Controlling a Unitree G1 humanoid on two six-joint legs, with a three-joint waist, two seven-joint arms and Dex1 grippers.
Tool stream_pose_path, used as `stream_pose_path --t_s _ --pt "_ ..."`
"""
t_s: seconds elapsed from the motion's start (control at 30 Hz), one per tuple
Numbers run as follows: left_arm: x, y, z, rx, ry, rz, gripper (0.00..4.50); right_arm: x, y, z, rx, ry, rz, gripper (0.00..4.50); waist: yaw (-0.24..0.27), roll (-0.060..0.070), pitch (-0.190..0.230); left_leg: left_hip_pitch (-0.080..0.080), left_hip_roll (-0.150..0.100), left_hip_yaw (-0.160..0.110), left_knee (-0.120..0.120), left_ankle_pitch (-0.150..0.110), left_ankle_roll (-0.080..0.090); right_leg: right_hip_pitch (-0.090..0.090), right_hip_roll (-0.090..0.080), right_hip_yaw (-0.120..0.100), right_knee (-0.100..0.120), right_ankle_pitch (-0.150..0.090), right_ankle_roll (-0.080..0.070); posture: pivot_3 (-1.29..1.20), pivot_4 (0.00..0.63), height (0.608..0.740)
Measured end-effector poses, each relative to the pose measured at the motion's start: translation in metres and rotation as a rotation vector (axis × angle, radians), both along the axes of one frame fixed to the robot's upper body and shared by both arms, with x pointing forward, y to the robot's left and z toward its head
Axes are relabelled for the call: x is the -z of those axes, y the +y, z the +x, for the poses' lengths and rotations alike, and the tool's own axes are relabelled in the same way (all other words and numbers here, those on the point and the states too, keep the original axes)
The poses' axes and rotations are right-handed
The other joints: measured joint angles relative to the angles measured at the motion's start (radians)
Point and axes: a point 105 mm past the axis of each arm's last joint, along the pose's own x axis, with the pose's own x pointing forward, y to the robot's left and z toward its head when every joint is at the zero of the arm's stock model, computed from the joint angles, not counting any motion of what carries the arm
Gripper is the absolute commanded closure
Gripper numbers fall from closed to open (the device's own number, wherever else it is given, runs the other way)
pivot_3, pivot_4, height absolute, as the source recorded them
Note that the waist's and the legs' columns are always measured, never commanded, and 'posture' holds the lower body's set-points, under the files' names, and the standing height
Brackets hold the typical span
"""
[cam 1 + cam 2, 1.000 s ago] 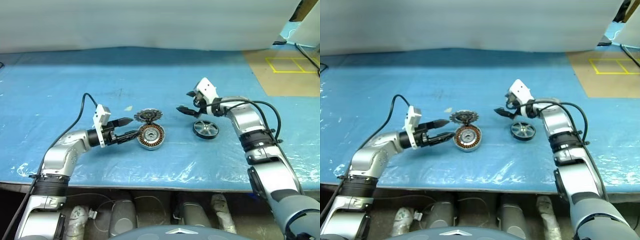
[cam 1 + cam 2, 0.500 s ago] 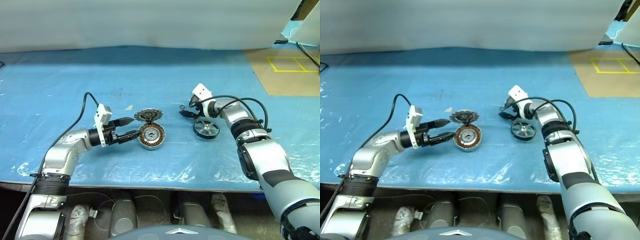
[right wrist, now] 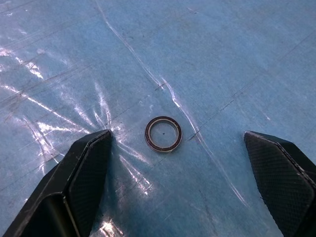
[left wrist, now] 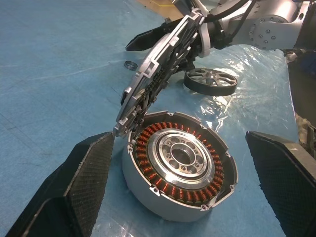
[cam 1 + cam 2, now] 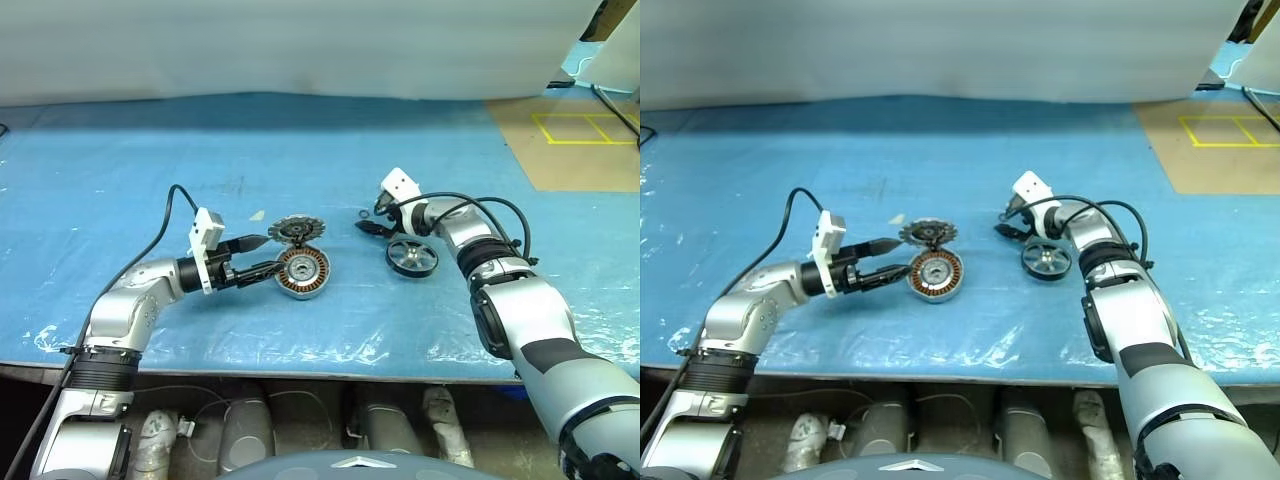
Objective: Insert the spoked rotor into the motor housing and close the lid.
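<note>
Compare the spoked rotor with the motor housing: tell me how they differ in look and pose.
The spoked rotor is a thin flat disc with a toothed rim; the motor housing is a short thick cylinder with copper-orange windings ringing its bright centre. The rotor stands tilted on edge, leaning at the housing's rim; the housing sits tilted back on the blue table cover, open side up. Both are round, silver-grey metal and about equally wide.

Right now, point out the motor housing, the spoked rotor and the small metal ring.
motor housing (image 4: 180,157), left wrist view, bright centre hub.
spoked rotor (image 4: 160,66), left wrist view, tilted face.
small metal ring (image 3: 163,134), right wrist view, inside the ring.
</note>
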Motion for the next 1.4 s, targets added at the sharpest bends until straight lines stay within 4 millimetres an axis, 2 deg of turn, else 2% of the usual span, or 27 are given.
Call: stream_pose_path --t_s 0.1,0.37,0.4,0.9,1.0,1.1,1.17,1.4 --pt "0.000 0.000 0.000 0.000 0.000 0.000 0.00 0.001 0.003 0.000 -0.006 0.001 0.001 0.91 0.000 0.000 0.000 0.000 0.000 0.000 0.000 0.000 0.000 0.000 0.000 0.000 0.000 0.000 0.000 0.00 0.150 0.740" --pt "0.002 -0.003 -0.001 0.008 0.004 0.006 0.00 0.002 0.005 0.000 -0.009 -0.002 -0.003 3.73 0.002 0.000 0.000 0.000 0.000 0.000 0.000 0.000 0.000 0.000 0.000 0.000 0.001 0.000 0.000 0.00 0.150 0.740" --pt "0.003 -0.004 -0.001 0.010 0.006 0.007 0.00 0.002 0.005 0.000 -0.009 -0.003 -0.005 3.92 0.002 0.000 0.000 0.000 0.000 0.000 0.000 0.000 0.000 0.000 0.000 0.000 0.000 0.000 0.000 0.00 0.150 0.740" --pt "0.001 -0.007 -0.004 0.029 0.020 0.004 0.00 -0.001 0.011 -0.005 -0.070 0.027 0.044 3.94 0.000 0.000 0.000 -0.002 0.000 0.000 0.000 0.000 0.000 -0.002 0.000 0.000 0.000 0.000 0.000 0.00 0.150 0.740" --pt "0.006 -0.009 -0.017 0.070 0.035 0.026 0.00 -0.009 0.009 -0.008 -0.114 -0.001 0.058 3.94 0.001 0.000 0.000 -0.007 0.000 0.000 0.000 0.000 0.000 -0.007 0.000 0.000 0.000 0.000 0.000 0.00 0.150 0.740" --pt "0.017 -0.004 -0.026 0.086 0.070 0.060 0.00 -0.026 0.000 -0.014 -0.160 -0.047 0.091 3.94 0.004 0.001 0.000 -0.009 0.000 0.000 0.000 0.000 0.000 -0.008 0.000 -0.001 -0.001 0.000 0.000 0.00 0.150 0.740" --pt "0.018 -0.002 -0.027 0.089 0.072 0.072 0.00 -0.032 -0.003 -0.026 -0.205 -0.056 0.107 3.94 0.010 0.000 0.000 -0.009 0.000 -0.001 0.000 0.000 0.000 -0.007 0.000 -0.001 -0.002 0.000 0.000 0.00 0.150 0.740" --pt "0.017 -0.008 -0.030 0.127 0.057 0.083 0.00 -0.029 0.017 -0.110 -0.431 0.081 0.137 3.94 0.014 0.001 0.001 -0.004 0.000 0.000 -0.002 0.000 0.000 -0.005 0.001 0.000 -0.003 0.000 0.001 0.00 0.150 0.740"
